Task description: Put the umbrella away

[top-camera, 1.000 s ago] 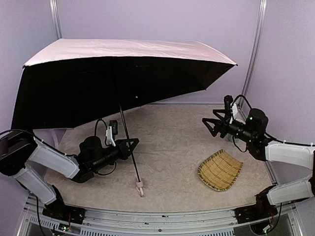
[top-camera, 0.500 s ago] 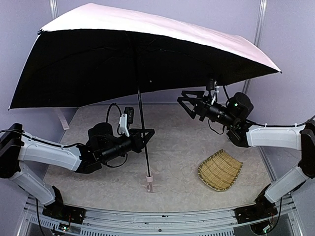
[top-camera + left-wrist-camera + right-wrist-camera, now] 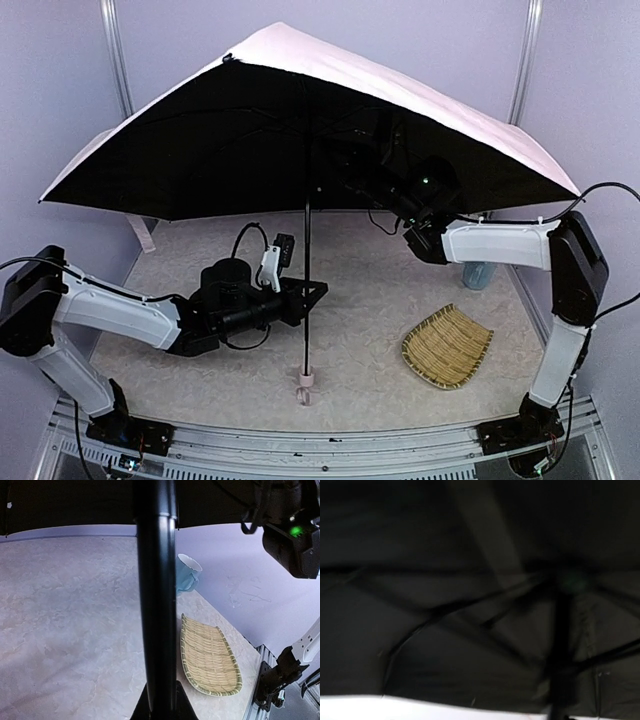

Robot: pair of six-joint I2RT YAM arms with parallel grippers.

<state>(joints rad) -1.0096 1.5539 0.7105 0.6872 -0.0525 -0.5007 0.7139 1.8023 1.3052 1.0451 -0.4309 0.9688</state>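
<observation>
Left gripper of mine is clamped shut on the umbrella's shaft, low down and well above the handle. My left wrist camera shows the black shaft running straight up the middle, with my fingers pressed to it at the bottom edge. I hold the shaft close to upright. The umbrella is fully open: the pink canopy spreads over most of the table and the black lining faces down. The handle hangs near the table's front edge, and I cannot tell whether it touches the surface.

My right arm reaches up under the canopy from the right, and the right gripper sits close beneath the lining, beside the top of the shaft. It is lost against the black fabric, but its jaws stand apart; I cannot tell whether it touches anything. My right wrist camera gives only a blurred view of the lining and ribs.

A tray lies on the table to the right of the handle, apart from it. A mug stands beyond the tray, near the right wall.
</observation>
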